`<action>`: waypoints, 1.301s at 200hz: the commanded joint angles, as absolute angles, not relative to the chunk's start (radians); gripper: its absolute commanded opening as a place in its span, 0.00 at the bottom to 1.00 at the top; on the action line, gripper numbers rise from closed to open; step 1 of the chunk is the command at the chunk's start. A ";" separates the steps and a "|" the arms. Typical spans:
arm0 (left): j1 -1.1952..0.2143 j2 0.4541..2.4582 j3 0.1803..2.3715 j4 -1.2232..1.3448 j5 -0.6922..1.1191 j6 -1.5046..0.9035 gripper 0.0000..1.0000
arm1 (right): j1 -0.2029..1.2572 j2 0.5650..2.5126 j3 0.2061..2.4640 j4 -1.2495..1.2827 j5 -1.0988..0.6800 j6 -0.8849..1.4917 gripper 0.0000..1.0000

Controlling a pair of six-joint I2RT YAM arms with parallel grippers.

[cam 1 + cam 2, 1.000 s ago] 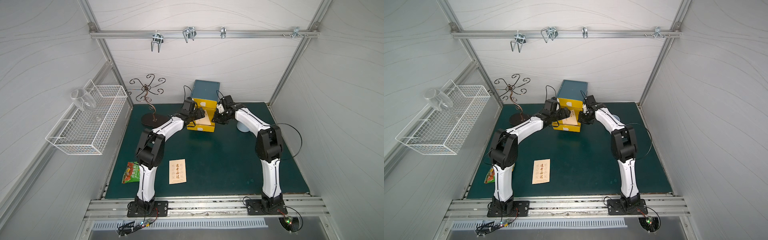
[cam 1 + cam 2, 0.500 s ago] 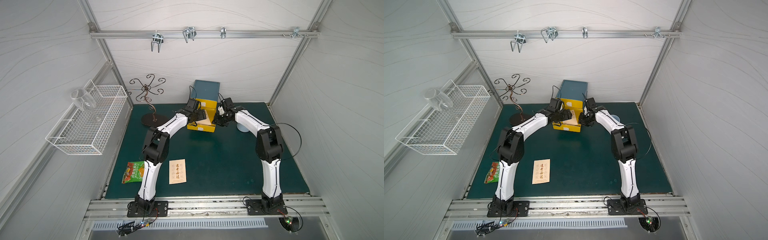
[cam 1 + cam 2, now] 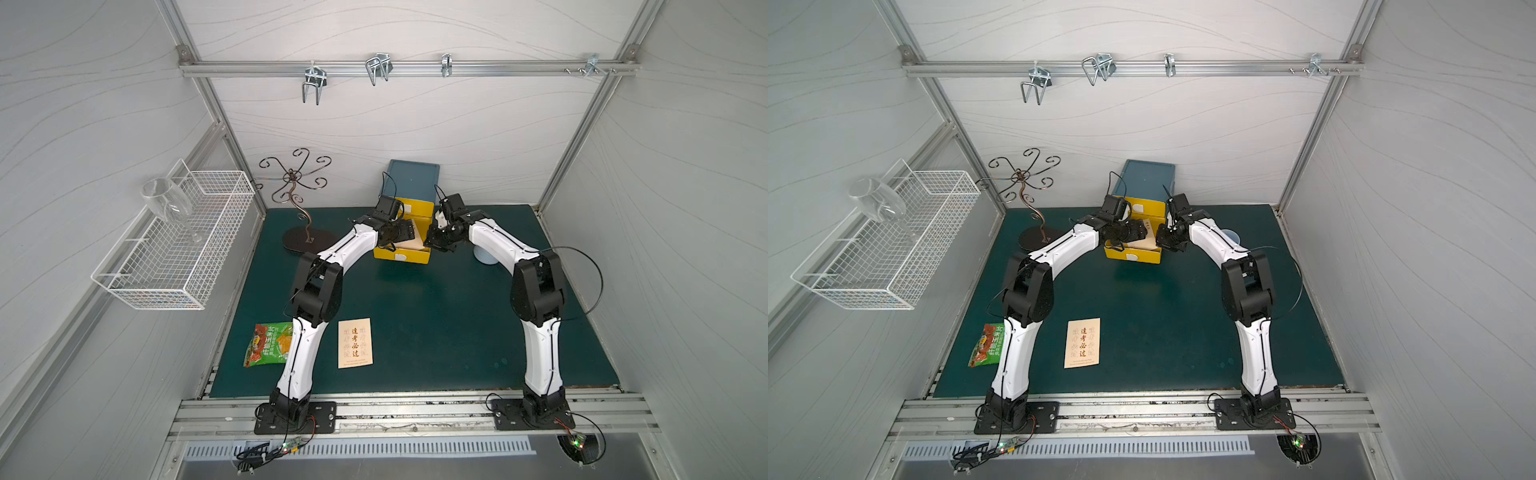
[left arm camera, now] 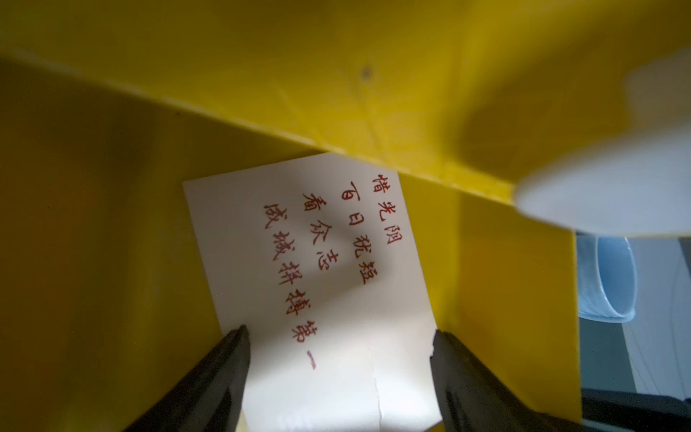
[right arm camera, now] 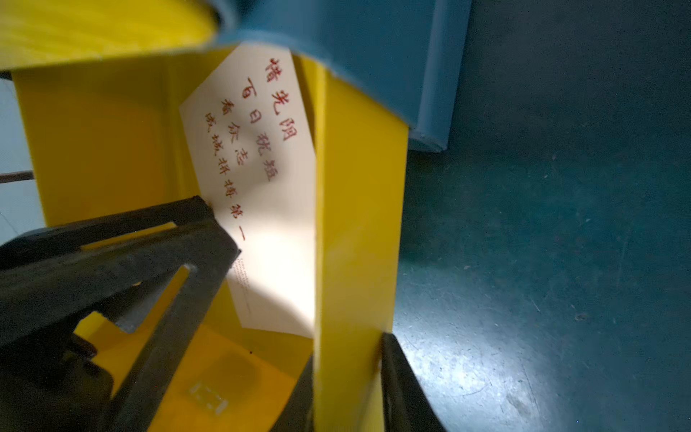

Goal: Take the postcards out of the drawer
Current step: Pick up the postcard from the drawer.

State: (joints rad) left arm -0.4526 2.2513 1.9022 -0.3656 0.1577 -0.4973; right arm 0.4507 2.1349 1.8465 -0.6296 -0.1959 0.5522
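The yellow drawer [image 3: 401,257] stands pulled out of the teal cabinet [image 3: 413,180] at the back. One postcard [image 4: 318,280] with red characters lies tilted inside it, also seen in the right wrist view [image 5: 269,179]. My left gripper [image 4: 338,333] is inside the drawer, open, one finger at each long edge of that postcard. My right gripper [image 5: 347,359] is shut on the drawer's right side wall [image 5: 355,224]. Another postcard [image 3: 355,348] lies flat on the green mat near the front, between the arms.
A green-and-orange snack packet [image 3: 268,344] lies by the left arm's base. A dark metal stand [image 3: 305,239] is left of the drawer, a pale blue cup [image 3: 484,255] right of it. A wire basket [image 3: 174,249] holding a glass hangs on the left wall.
My left arm has stretched forward and carried its open gripper deeper into the drawer, over the postcard. The right jaws have closed a little on the drawer wall.
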 commanded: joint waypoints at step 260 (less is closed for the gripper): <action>-0.434 2.284 1.913 -0.297 0.330 -0.549 0.84 | 0.474 2.146 1.908 -0.618 -0.245 0.519 0.25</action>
State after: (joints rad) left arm -0.4332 2.2448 1.8759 -0.3164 0.2264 -0.5362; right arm 0.4587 2.1384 1.8656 -0.6441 -0.1974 0.5423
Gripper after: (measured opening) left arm 0.835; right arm 0.251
